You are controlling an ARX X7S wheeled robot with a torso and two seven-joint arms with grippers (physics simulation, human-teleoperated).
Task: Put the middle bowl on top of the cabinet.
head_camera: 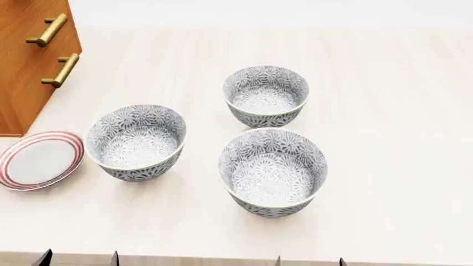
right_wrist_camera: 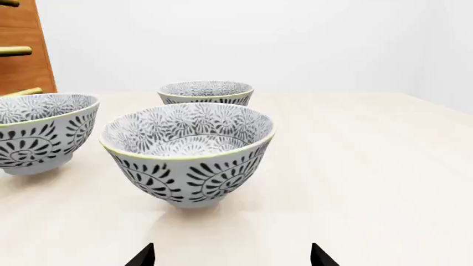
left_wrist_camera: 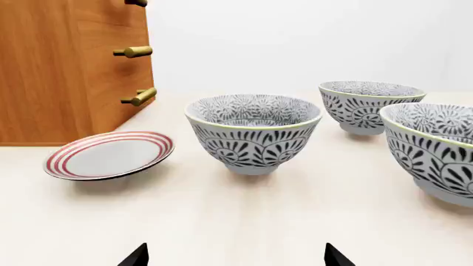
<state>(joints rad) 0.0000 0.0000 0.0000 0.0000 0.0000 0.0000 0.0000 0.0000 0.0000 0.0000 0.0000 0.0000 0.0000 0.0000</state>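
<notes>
Dark fingertips of the left gripper [head_camera: 79, 259] and right gripper [head_camera: 309, 260] poke in at the head view's lower edge, each pair spread wide, nothing between them. Cabinet [head_camera: 30, 83] stands at far left on the pale table [head_camera: 399, 111], cut off by the frame; its top shows in no view. Three look-alike patterned bowls stand upright and apart. Read left to right, the rear one is taken as the middle bowl [head_camera: 266, 97], though only narrowly. It sits well beyond both claws, ahead of the right gripper with the near bowl [head_camera: 272, 172] between them, and ahead-right of the left gripper. Left bowl [head_camera: 135, 141] stands straight ahead of the left gripper. Left wrist view shows the middle bowl [left_wrist_camera: 369, 105] between the other two, plus the outer leaf pattern the head view hides. In the right wrist view the near bowl covers the lower half of the middle bowl [right_wrist_camera: 205, 91]. Red-ringed plate [head_camera: 39, 159] lies just beside the cabinet's foot, clipped in the head view, whole in the left wrist view. Brass handles [head_camera: 61, 70]: two in the head view, three in the left wrist view.
</notes>
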